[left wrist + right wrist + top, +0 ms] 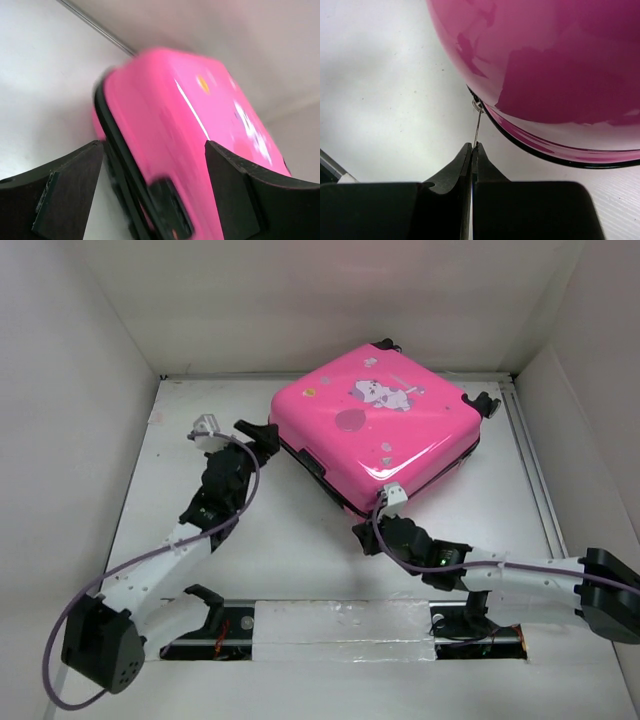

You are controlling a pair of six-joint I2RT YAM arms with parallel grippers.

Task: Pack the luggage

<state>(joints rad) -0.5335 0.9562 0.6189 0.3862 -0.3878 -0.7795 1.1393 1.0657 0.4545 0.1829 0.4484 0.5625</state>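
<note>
Where walls [80, 390] flank luggage [375, 425], right jaws pinch zipper [477, 125].

Pink luggage [375, 430], seemingly closed, flat

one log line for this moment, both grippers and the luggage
luggage: lid down, flat on table | left gripper: open, at luggage left corner | right gripper: shut on zipper pull, near corner
</note>
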